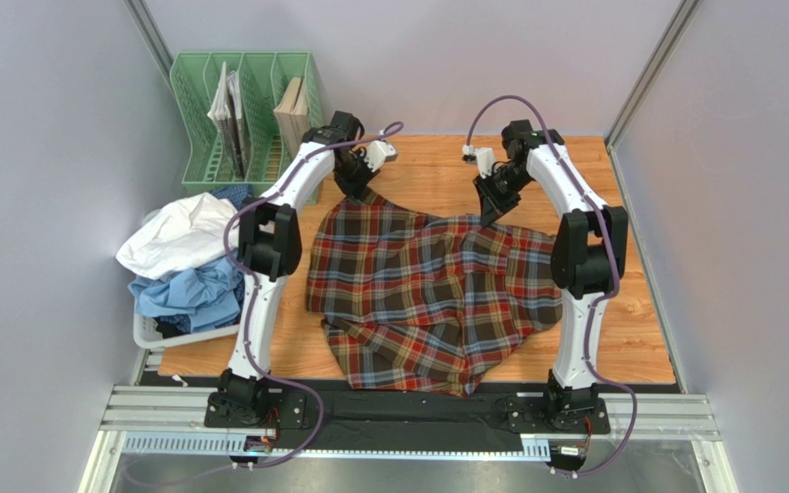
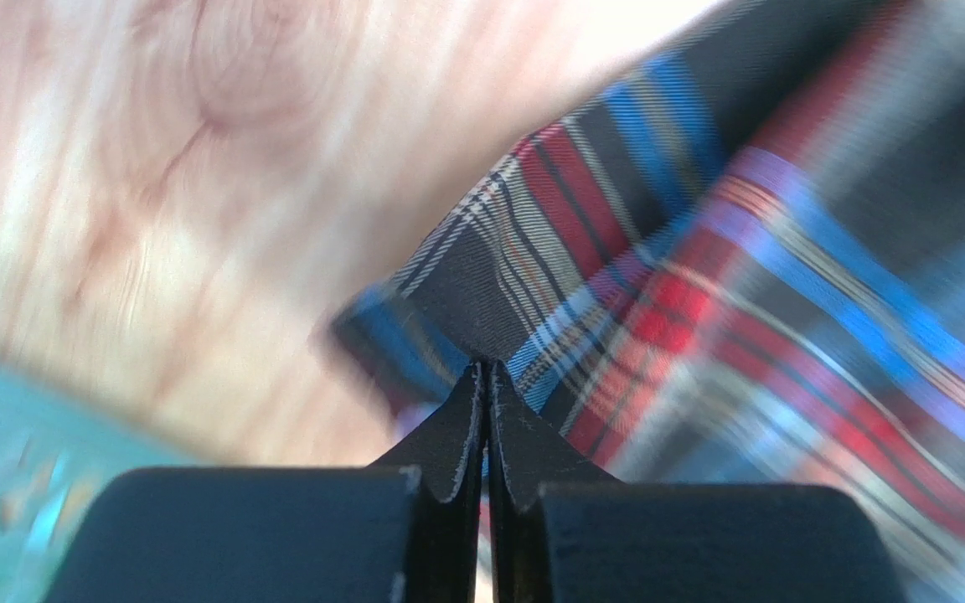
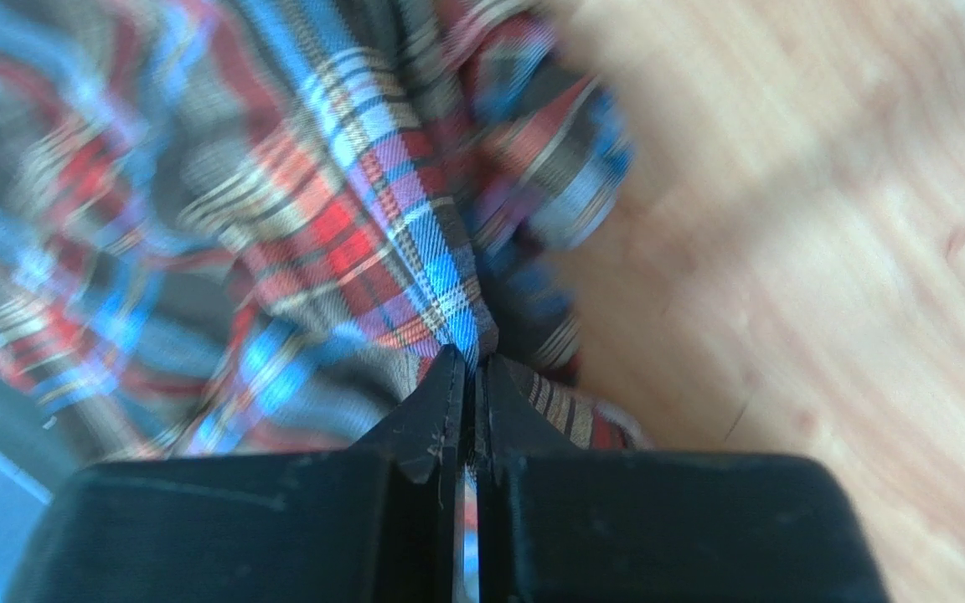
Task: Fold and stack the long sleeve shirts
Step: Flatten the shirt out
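Observation:
The tartan shirt [image 1: 424, 293] in red, brown, blue and yellow lies spread and rumpled across the middle of the wooden table, its near hem hanging over the front edge. My left gripper [image 1: 357, 193] is shut on its far left corner, seen up close in the left wrist view [image 2: 488, 367] with the tartan cloth [image 2: 727, 251] beyond it. My right gripper [image 1: 488, 214] is shut on the far right edge, seen in the right wrist view [image 3: 473, 364] with bunched tartan cloth [image 3: 362, 239]. A white shirt [image 1: 177, 234] and a light blue shirt [image 1: 188, 293] are heaped at the left.
The white and blue shirts lie in a white basket [image 1: 162, 334] at the table's left edge. A green file rack [image 1: 249, 118] with books stands at the back left. Bare wooden table [image 1: 630, 339] shows at the right and back. Grey walls close in both sides.

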Controlling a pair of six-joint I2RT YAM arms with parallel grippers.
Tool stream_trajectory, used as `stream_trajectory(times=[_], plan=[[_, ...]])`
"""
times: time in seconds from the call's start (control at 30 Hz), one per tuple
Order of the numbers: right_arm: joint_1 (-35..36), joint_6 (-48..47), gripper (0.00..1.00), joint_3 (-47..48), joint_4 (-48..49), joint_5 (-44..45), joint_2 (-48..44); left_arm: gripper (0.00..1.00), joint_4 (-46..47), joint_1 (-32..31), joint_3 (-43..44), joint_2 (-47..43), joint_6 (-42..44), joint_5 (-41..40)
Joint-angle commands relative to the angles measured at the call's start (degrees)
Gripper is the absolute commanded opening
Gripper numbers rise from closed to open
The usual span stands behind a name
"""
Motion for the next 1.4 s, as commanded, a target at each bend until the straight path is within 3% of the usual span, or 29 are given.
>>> stream_trajectory(times=[0.0,0.2,0.23,0.3,0.33,0.4,0.43,0.53,0.63,0.8,0.97,1.0,1.1,1.37], plan=[[0.8,-4.0,0.00,-8.8,-6.1,-3.7,-16.2,0.00,0.9,0.2,-9.3,-23.4,0.4,9.3],[7.9,-13.0,0.04,-33.6,-9.3,0.9,-34.3,0.00,-1.9,0.1,-38.5,-45.6,9.9,15.3],[11.3,-14.5,0.10,-40.6,-9.9,2.5,-36.8,0.00,-2.6,0.1,-46.3,-48.0,13.8,15.8],[14.7,-18.4,0.21,-46.3,-12.4,4.5,-43.0,0.00,-5.5,-0.6,-53.9,-54.4,19.6,15.1],[16.5,-19.8,0.36,-49.8,-13.6,5.3,-44.6,0.00,-6.1,-1.0,-61.3,-56.2,24.6,13.9],[15.5,-23.2,0.56,-50.2,-16.5,5.5,-48.4,0.03,-5.9,-2.8,-68.3,-60.8,28.5,8.5],[14.5,-23.8,0.61,-48.2,-17.2,5.4,-49.2,0.06,-3.8,-3.5,-73.9,-62.3,30.4,6.6],[8.6,-24.4,0.70,-42.4,-18.0,2.5,-48.5,0.19,-1.7,-5.0,-79.5,-66.3,31.2,2.2],[4.1,-18.7,0.71,-34.0,-15.4,1.0,-42.6,0.35,-2.5,-5.0,-76.7,-65.8,27.5,1.8],[0.1,-8.4,0.72,-24.6,-4.4,0.7,-33.2,0.48,-2.8,-4.3,-69.0,-61.5,17.5,6.7],[0.2,2.8,0.79,-13.1,-2.3,-3.6,-19.0,0.58,0.7,-3.9,-63.7,-54.9,8.9,10.4],[0.3,5.0,0.98,-9.3,-2.4,-6.0,-17.1,0.67,1.0,-3.8,-63.3,-53.9,7.1,10.8],[0.8,12.0,1.00,-6.9,0.7,-5.8,-12.5,0.69,2.2,-3.3,-62.7,-51.3,5.1,11.3],[3.5,13.5,0.95,-7.2,4.1,-5.5,-2.8,0.69,5.1,-2.6,-63.3,-45.7,4.0,8.5]])
